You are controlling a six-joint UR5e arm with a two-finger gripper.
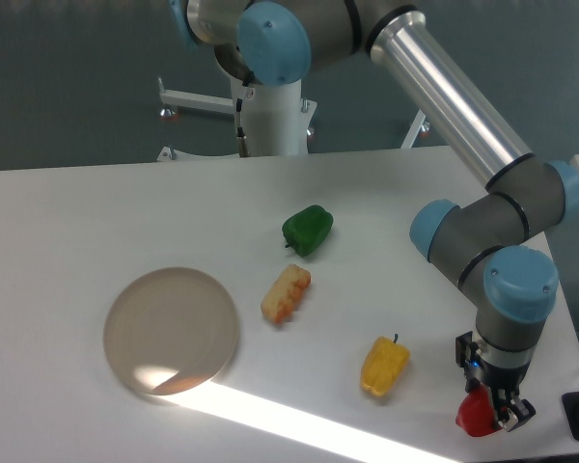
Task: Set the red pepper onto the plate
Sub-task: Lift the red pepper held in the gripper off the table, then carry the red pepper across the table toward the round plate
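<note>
Gripper at near right table edge, fingers down over red pepper; grasp or mere contact: cannot tell, opening hidden | pepper partly hidden behind fingers | plate far left, well apart | yellow pepper, green pepper, orange-yellow item between; item's identity unclear

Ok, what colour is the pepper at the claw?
Bright red pepper, at the claw; the fixed camera view shows it.

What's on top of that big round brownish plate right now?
Nothing rests on the plate; only a bright patch of light crosses its near edge. The red pepper is far off, at the gripper, partly covered by it.
</note>
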